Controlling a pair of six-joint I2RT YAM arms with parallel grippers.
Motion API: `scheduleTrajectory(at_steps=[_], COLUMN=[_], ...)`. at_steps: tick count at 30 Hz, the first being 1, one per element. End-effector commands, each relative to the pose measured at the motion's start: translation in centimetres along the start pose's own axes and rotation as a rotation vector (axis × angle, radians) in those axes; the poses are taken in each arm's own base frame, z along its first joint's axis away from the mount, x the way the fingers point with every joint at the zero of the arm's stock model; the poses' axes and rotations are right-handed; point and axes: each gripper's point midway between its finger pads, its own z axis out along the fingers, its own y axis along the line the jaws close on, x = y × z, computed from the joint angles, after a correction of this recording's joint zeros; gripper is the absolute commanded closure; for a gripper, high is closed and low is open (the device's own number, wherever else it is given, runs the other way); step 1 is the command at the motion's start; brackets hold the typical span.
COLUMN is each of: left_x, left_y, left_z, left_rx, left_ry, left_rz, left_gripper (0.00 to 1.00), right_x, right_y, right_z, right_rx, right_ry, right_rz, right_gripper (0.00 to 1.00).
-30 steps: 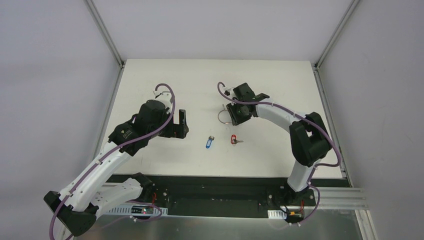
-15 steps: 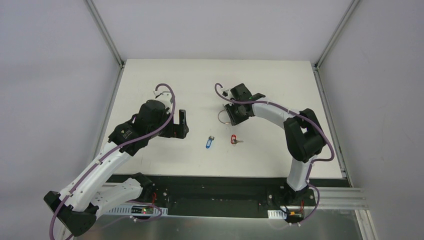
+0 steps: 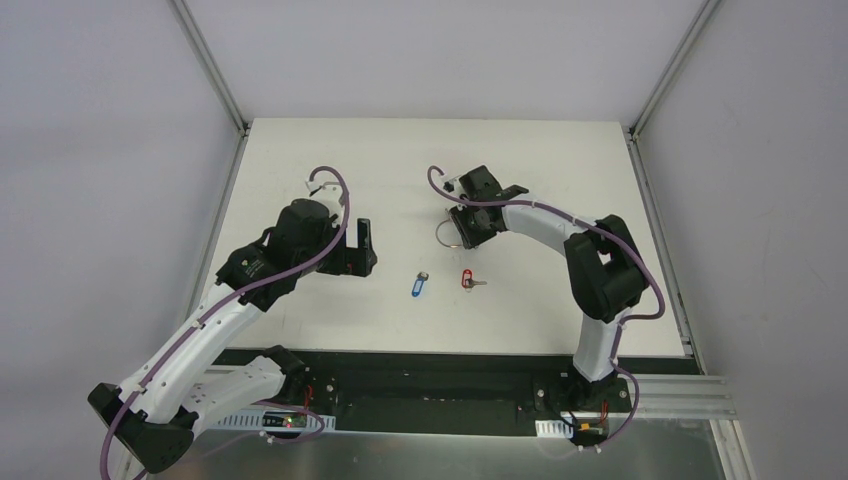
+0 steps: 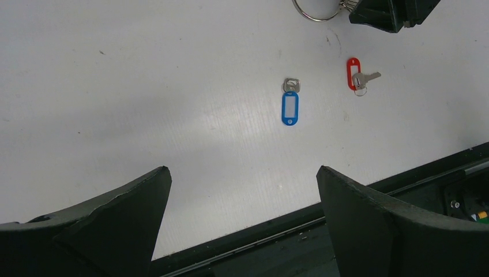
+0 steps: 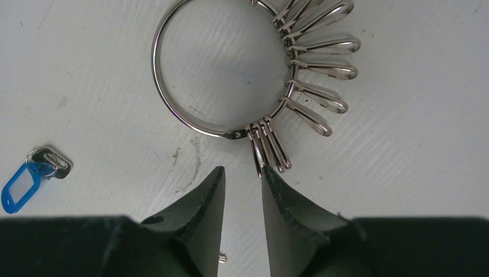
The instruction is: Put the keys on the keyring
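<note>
Right gripper (image 5: 242, 173) fingers are held narrowly apart beside the keyring (image 5: 154, 63). Left gripper (image 4: 242, 168) fingers are spread wide, farther off.

A blue-headed key (image 4: 290, 107), red-headed key (image 4: 352, 73), silver keyring (image 5: 233, 134), white table (image 4: 144, 86).

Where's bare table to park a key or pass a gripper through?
Bare: the far strip of the table behind the keyring, and the near edge between the red key and the right arm. Crowded: the centre, where the right gripper sits at the keyring, with the blue key and red key just nearer.
</note>
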Motion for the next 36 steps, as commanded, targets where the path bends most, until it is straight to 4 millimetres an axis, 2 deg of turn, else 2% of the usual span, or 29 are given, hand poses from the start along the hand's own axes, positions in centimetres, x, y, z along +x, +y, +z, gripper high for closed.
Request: scheduleTrajectory(at_steps=[1,22,29,33,36], left_x=[0.1,0.1,0.1,0.2,0.1], left_y=[0.0,0.1,0.1,0.2,0.2], left_z=[0.0,0.1,0.2,0.2,0.2], left_rx=[0.012,0.008,0.006,0.005,0.002], left_ry=[0.007,0.013,0.014,0.016,0.013], left_rz=[0.008,0.002,0.001,0.001,0.001], left_gripper=[0.0,0.0,0.0,0.0,0.0], right_x=[-1.2,-0.1,0.3,0.5,0.6], right_y=[-0.2,-1.1,-1.3,-1.3,-1.2], right_z=[-0.4,0.9,1.1,0.9,0.6], right_rx=[0.018,0.061,0.067,0.07,0.065], right_ry=[-0.025,0.02,0.031,0.034,0.034], right_rz=[-0.026,-0.044,-0.046,-0.046,-0.041], right_gripper=[0.68,0.72,0.83,0.86,0.99])
